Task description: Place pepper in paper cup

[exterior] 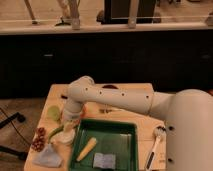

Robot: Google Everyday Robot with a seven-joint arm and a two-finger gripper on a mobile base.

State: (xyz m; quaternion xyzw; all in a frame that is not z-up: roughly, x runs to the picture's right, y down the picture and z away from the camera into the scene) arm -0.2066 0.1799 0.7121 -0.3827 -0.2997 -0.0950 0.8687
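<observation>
The cream-white paper cup [65, 138] stands on the wooden table [130, 122], just left of the green tray. The slender green pepper [55, 132] curves down and out to the left; its upper end meets the gripper. My gripper [70, 126] points down directly over the cup, at the end of the white arm that reaches in from the right. The gripper's body hides the contact between it, the pepper and the cup.
A green tray [127, 131] holds a yellow elongated vegetable [86, 149] and a grey sponge [103, 160]. A pale green disc [53, 113], red berries [39, 139] and a bluish cloth [48, 156] lie at the left. A white brush [155, 146] lies right of the tray.
</observation>
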